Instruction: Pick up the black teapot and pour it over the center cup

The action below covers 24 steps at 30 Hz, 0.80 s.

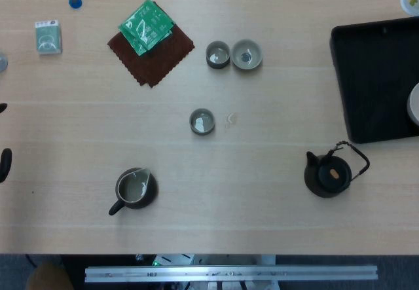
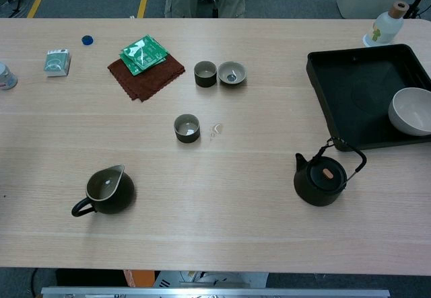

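The black teapot (image 1: 328, 174) (image 2: 321, 179) stands upright on the wooden table at the front right, with its lid on and its wire handle tipped toward the back right. The center cup (image 1: 202, 121) (image 2: 186, 128) is small and dark and stands alone mid-table, well to the left of the teapot. No hand is near either one. Two dark tips, seemingly of my left hand (image 1: 4, 164), poke in at the left edge of the head view; their pose is unclear. My right hand is in neither view.
Two more cups (image 1: 218, 54) (image 1: 247, 54) stand behind the center cup. A dark pitcher (image 2: 106, 190) sits front left. A black tray (image 2: 357, 96) holding a white bowl (image 2: 411, 109) lies just behind the teapot. A brown cloth (image 2: 145, 76) with a green packet lies back left.
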Each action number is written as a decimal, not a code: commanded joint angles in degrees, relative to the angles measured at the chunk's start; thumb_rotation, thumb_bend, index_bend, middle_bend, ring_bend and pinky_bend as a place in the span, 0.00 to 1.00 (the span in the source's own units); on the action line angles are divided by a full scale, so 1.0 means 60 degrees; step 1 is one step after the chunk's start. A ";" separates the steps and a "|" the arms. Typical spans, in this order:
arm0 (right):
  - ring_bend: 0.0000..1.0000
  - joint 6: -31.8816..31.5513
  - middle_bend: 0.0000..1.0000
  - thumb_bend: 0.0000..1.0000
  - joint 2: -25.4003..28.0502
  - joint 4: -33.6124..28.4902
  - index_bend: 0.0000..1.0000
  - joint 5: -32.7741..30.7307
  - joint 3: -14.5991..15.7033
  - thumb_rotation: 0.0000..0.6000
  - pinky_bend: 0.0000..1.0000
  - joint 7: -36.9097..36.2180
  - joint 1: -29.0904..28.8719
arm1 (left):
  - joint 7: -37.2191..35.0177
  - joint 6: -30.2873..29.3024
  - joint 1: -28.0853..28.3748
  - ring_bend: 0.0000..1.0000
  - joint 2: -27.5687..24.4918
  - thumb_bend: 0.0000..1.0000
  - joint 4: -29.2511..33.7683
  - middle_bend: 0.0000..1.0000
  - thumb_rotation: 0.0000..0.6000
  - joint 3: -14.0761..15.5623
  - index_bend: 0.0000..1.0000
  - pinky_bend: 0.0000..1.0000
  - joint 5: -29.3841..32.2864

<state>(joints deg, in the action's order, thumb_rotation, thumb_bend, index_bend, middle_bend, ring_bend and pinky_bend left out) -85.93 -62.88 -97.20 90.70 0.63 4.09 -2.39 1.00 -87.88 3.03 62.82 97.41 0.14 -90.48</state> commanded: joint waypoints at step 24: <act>0.10 0.3102 0.21 0.00 -0.0544 -0.0729 0.21 0.0314 0.0226 1.00 0.11 0.3257 -0.1715 | -0.0458 0.0202 -0.0144 0.12 -0.0404 0.42 0.0008 0.13 1.00 0.0203 0.15 0.11 0.0163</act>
<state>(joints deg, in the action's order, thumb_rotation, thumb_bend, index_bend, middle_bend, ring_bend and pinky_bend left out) -68.91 -65.25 -101.05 93.48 1.78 21.68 -11.74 -1.67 -86.72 2.23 60.47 97.47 1.29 -89.56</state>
